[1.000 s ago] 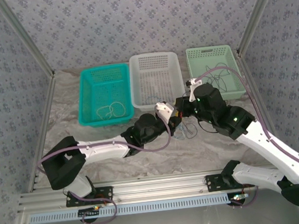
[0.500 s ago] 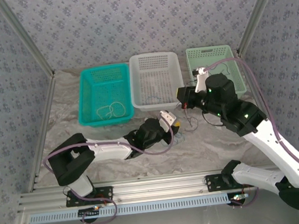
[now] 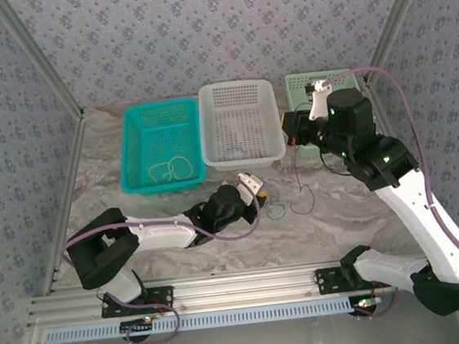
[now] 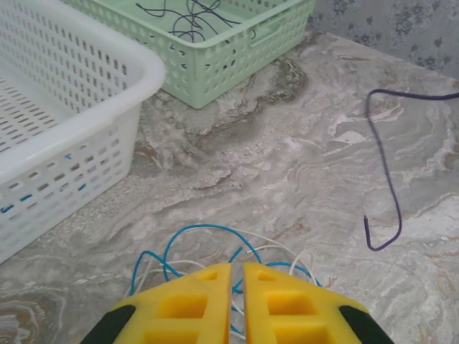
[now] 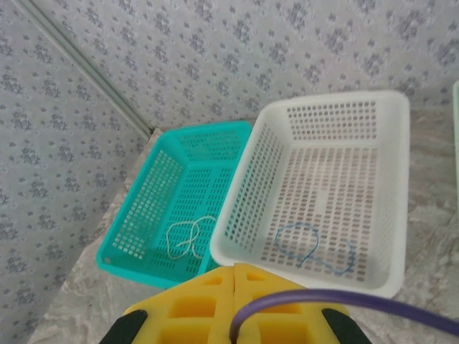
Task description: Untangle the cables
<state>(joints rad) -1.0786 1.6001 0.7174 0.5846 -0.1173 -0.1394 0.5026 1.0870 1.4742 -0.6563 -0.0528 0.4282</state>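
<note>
- Patterned walls (image 3: 198, 27) close in a marbled table (image 3: 134, 202), and we see three perforated baskets in a row along its far side.
- Furthest left stands the teal basket (image 3: 134, 149), and a pale cream cable (image 3: 172, 170) lies looped on its floor.
- Next we find the left gripper (image 3: 257, 188) low over the table, in front of the white basket. In its wrist view the yellow fingers (image 4: 197, 297) stand almost together, with only a slit between them.
- Behind it, the white basket (image 3: 235, 86) sits in the middle of the row. From the right wrist we make out a blue loop (image 5: 315, 247) on its floor.
- Just right of the left gripper, a small tangle (image 3: 276, 210) of blue and cream strands lies on the table. The strands run under the left fingertips, and none is nipped.
- Beside the tangle a dark cable (image 3: 300, 201) hangs down, and its lower end curls at the table.
- Its top comes from the right gripper (image 3: 290, 133), which is raised between the white and green baskets. We see its fingers (image 5: 208, 294) pressed together, pinching that cable.
- Furthest right is the green basket (image 4: 229, 57), partly covered by the right arm in the top view. Thin black cables (image 4: 190, 14) lie coiled inside it.
</note>
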